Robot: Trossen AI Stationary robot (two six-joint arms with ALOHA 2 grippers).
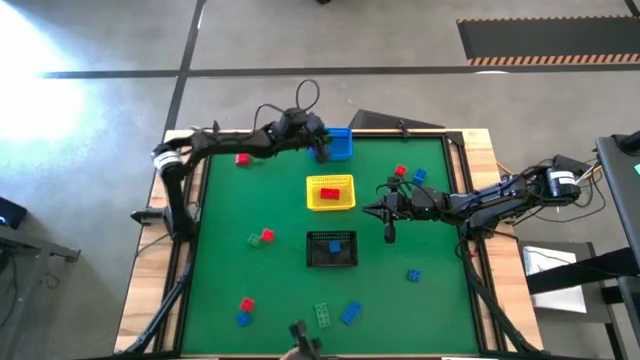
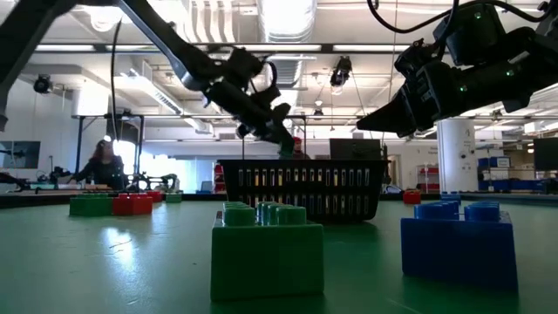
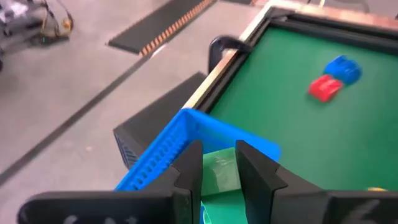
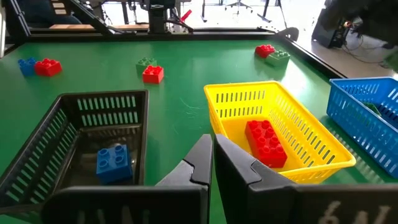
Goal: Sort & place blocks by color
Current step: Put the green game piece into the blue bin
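Green felt covers the bench (image 1: pixel 290 200), where red, green and blue blocks (image 1: pixel 246 306) lie scattered. At the far edge the left gripper (image 3: pixel 217 163) pinches a green block (image 3: pixel 219 174) above the blue basket (image 1: pixel 338 143). Right of the yellow basket (image 1: pixel 331 206), the right gripper (image 4: pixel 211 151) hovers with fingers pressed together, empty.

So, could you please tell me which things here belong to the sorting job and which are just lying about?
Job:
- green block in left hand
- loose blocks
- blue basket
- yellow basket
- black basket

Lying about:
- striped floor mat
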